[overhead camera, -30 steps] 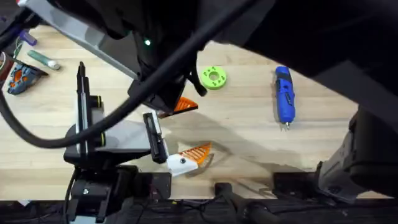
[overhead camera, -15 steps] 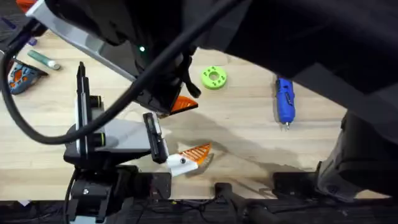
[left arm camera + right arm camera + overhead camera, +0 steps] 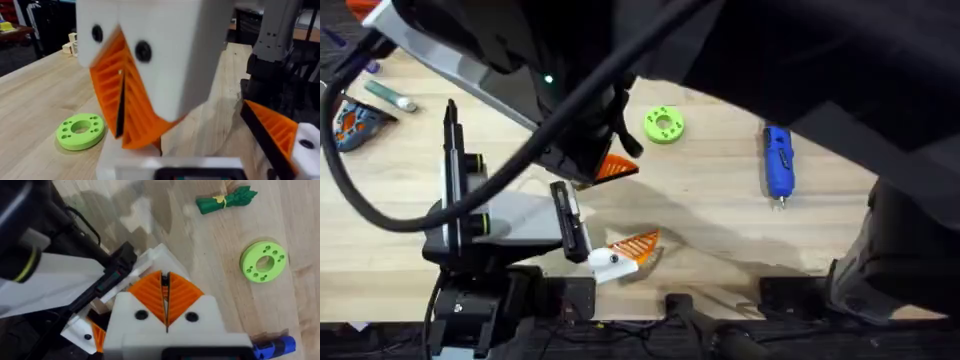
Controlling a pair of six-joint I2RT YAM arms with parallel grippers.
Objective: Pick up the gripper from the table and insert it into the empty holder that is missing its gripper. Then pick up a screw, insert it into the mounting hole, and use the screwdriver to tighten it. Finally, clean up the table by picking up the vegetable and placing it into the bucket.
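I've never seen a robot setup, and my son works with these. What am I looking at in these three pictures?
Two robot arms work at a wooden table. One picture looks down from above; the other two come from a camera on each wrist. The right gripper, white with orange pads, is shut close to the open left gripper. On the table lie a blue screwdriver, a green disc and a green toy vegetable. I cannot tell whether anything is pinched.

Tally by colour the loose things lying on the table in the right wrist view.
Green: 2 (vegetable, holed disc)
Blue: 1 (screwdriver)
Total: 3
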